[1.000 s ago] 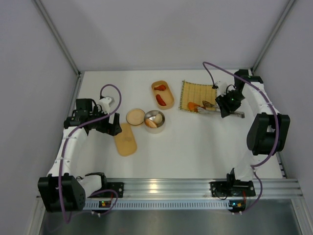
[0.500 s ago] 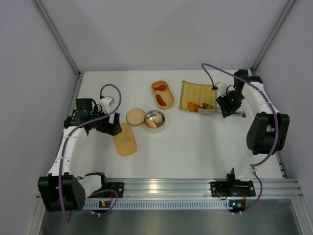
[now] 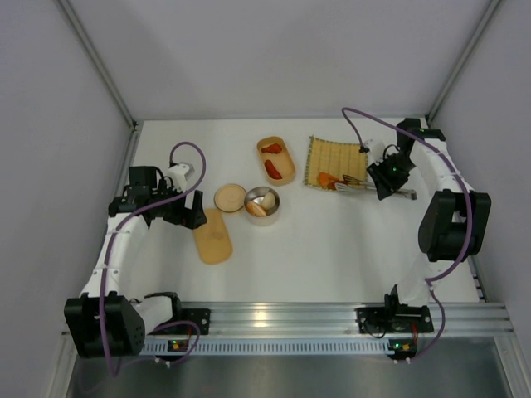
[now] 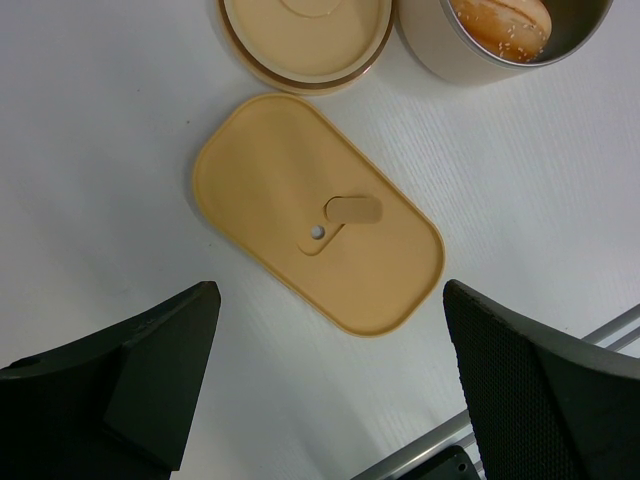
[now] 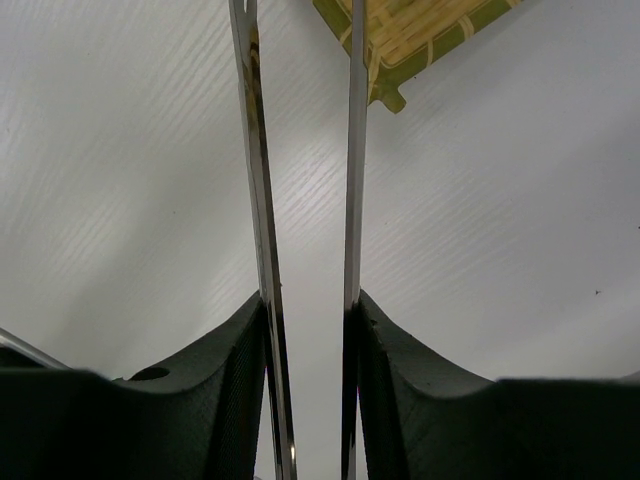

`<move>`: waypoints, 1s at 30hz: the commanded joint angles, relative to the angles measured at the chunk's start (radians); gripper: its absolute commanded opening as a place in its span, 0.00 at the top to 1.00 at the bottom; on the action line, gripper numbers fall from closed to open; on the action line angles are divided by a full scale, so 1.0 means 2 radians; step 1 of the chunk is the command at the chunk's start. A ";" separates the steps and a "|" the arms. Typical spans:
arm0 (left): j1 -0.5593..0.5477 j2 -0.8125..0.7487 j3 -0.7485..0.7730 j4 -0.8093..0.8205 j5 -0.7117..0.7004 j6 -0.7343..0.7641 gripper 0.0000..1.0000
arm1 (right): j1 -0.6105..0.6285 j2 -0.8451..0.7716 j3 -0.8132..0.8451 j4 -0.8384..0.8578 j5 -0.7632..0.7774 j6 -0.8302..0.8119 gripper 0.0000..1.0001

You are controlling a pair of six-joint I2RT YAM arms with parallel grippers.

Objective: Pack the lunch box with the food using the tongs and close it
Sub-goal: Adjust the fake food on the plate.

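Observation:
The tan oval lunch box [image 3: 291,170] stands open at the back middle with two red food pieces [image 3: 272,168] inside. On the yellow mat [image 3: 336,152] lies an orange piece [image 3: 326,178], with the tips of the tongs [image 3: 353,184] right at it. My right gripper [image 3: 383,178] is shut on the tongs. Its fingers [image 5: 230,380] press on the two silvery arms [image 5: 262,200], which run up toward the mat's corner [image 5: 420,30]. My left gripper [image 3: 192,217] hangs open over the oval lid [image 4: 318,227], holding nothing.
A round tan lid [image 3: 230,198] and a metal bowl [image 3: 270,214] holding a pale bun [image 4: 500,25] sit between the oval lid [image 3: 213,236] and the lunch box. The aluminium rail [image 3: 282,319] runs along the table's near edge.
My right gripper's jaws have squeezed the tongs' arms closer together, and their tips have narrowed at the orange piece. The left arm has not moved.

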State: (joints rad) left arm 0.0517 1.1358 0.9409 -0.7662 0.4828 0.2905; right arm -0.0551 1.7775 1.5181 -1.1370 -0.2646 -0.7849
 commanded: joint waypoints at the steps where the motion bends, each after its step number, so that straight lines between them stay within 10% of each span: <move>1: -0.001 0.000 0.015 0.012 0.014 -0.002 0.02 | -0.001 -0.024 0.017 -0.013 -0.017 -0.006 0.91; 30: -0.001 -0.001 0.007 0.020 0.007 0.000 0.02 | -0.027 -0.014 0.075 -0.030 -0.056 0.011 1.00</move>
State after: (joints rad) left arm 0.0517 1.1370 0.9409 -0.7631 0.4820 0.2905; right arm -0.0902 1.7760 1.6066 -1.1767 -0.3256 -0.7582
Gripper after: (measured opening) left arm 0.982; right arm 0.315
